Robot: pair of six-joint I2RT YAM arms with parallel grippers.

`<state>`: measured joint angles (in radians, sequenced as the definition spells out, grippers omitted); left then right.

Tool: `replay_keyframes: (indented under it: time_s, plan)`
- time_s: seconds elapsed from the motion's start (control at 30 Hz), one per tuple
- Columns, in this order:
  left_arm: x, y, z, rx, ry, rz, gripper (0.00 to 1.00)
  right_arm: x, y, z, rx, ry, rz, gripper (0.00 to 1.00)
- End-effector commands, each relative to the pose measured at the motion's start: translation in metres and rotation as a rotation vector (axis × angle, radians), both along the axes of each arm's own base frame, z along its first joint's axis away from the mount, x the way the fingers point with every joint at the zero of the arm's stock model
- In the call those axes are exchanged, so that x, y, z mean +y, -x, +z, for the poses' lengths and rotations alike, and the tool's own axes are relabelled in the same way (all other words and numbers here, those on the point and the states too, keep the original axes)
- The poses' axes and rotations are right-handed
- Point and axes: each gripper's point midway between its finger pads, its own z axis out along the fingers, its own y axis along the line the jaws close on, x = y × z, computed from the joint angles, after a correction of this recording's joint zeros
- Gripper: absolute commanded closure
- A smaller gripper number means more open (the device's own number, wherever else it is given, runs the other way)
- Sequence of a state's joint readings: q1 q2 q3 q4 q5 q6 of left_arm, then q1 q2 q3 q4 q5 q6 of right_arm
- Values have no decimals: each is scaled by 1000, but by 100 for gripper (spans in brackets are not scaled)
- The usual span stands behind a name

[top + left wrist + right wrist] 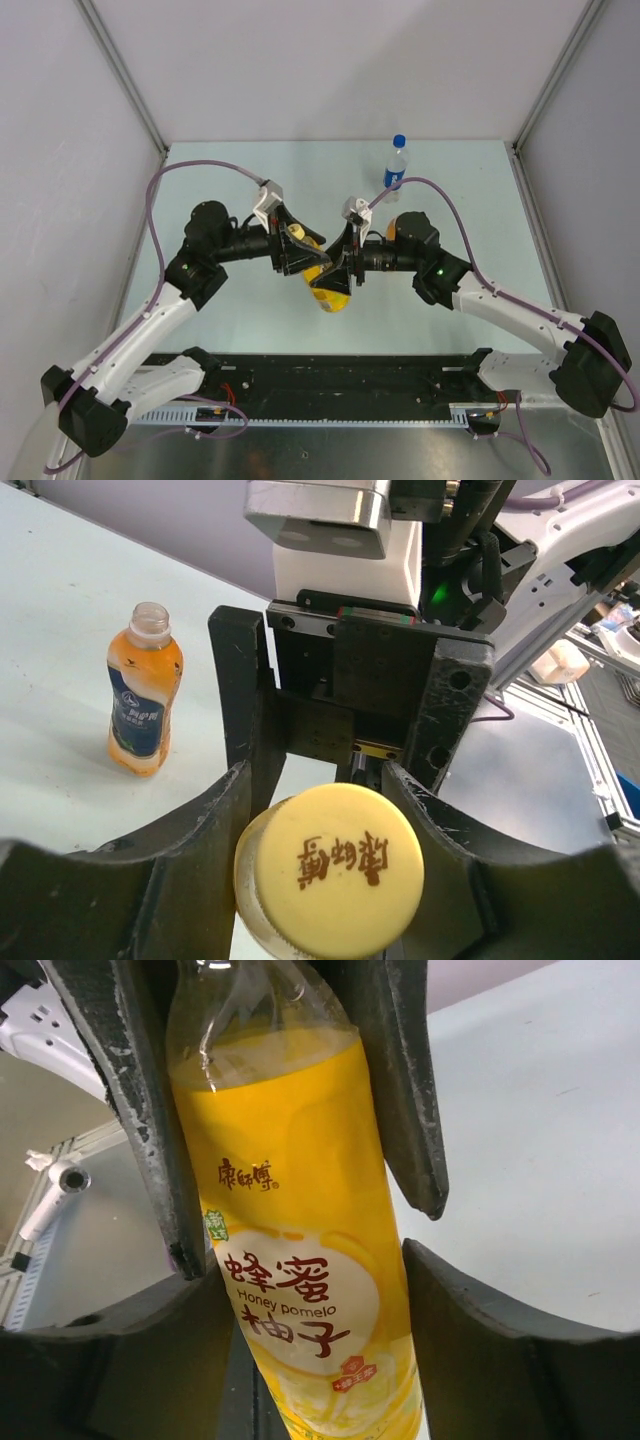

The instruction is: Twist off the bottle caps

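Note:
My right gripper (341,262) (310,1270) is shut on the body of the yellow bottle (331,290) (300,1220) and holds it tilted above the table. My left gripper (299,249) (318,785) is around its neck and shoulder, below the yellow cap (335,870), one finger on each side. The orange bottle (143,690) with a blue label stands uncapped in the left wrist view. The clear bottle (396,170) with its blue cap (400,141) stands at the back right. The white cap is out of view.
The pale green table (230,320) is walled by white panels on three sides. A black rail (330,375) runs along the near edge between the arm bases. Purple cables loop over both arms.

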<state>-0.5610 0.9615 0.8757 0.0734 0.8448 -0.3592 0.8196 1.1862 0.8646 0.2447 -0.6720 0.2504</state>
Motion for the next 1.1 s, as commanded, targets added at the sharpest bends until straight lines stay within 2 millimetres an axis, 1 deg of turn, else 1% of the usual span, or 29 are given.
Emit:
replay_keyframes:
  time_s: [0.0,0.1,0.23,0.3,0.4,0.5,0.6,0.7,0.8,0.9,1.0,1.07]
  plan:
    - [1,4,6,-25,26,8,47,3,-2,35,-68,-84,3,40]
    - [4,3,7,-33,32,37,34,2,-2,36,-61,-83,-7,45]
    - [10,-3,10,-54,38,100,8,1,-2,35,-56,-77,-12,54]
    - [15,-11,11,-62,35,169,2,0,-2,35,-55,-75,-16,55]
    - [29,-24,15,-83,42,297,1,-2,-2,35,-54,-69,-29,55]
    - [46,-31,21,-119,59,414,1,-6,-7,33,-55,-52,-69,55]
    - [63,-35,24,-147,79,513,1,-13,-23,28,-48,-27,-162,55]
    - [71,-30,22,-156,87,540,1,-32,-49,32,-14,-33,-277,54]
    - [72,-24,15,-146,81,524,1,-57,-74,44,31,-80,-374,55]
    - [65,-20,2,-110,61,474,1,-84,-93,62,87,-153,-454,55]
    - [54,-18,-11,-51,39,414,1,-103,-103,77,138,-219,-504,54]
    - [45,-17,-17,-2,31,370,1,-110,-105,84,164,-252,-519,55]
